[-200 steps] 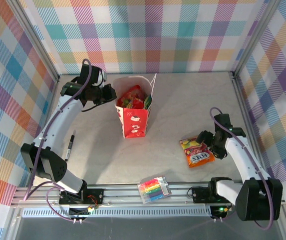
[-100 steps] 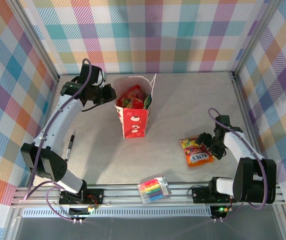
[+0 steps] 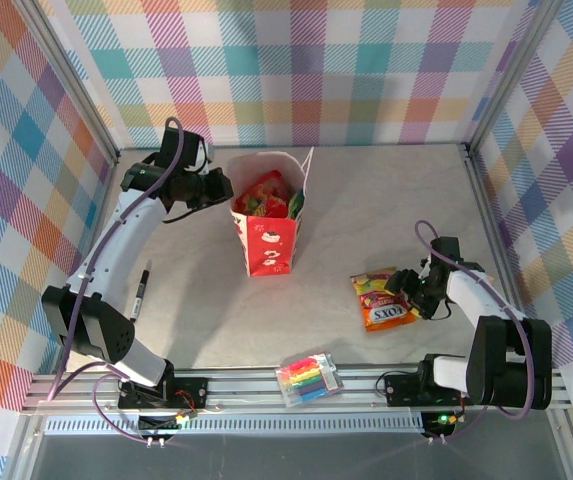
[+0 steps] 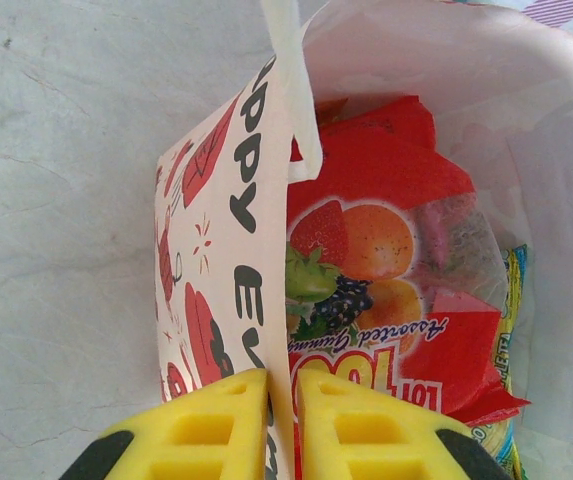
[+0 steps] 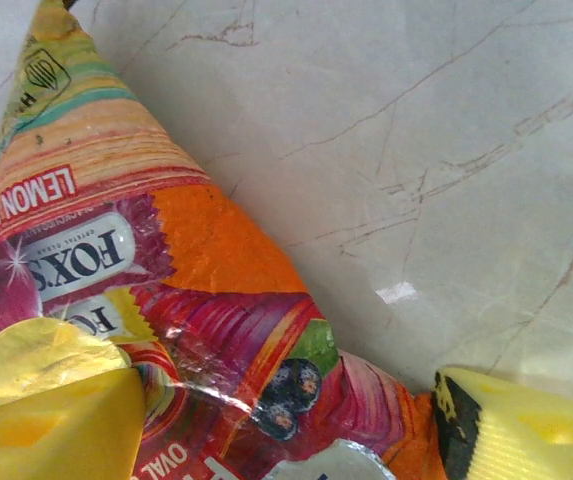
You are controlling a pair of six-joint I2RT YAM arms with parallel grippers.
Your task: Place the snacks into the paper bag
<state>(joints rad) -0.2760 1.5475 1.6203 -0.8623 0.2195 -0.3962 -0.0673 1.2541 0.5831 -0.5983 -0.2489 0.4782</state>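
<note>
While the left gripper (image 4: 283,420) pinches the paper bag (image 3: 266,245) wall, snacks (image 3: 266,195) sit inside; the last FOXS pouch (image 3: 384,300) lies on the table between the right gripper (image 5: 291,425)'s spread jaws.

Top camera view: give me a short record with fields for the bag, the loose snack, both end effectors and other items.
paper bag: upright, back left of centre, pouches inside
FOXS pouch: flat on the table, right side, outside the bag
left end effector: shut on the paper bag's rim
right end effector: open, straddling the FOXS pouch
other: marker pack at near edge; black pen at left
</note>
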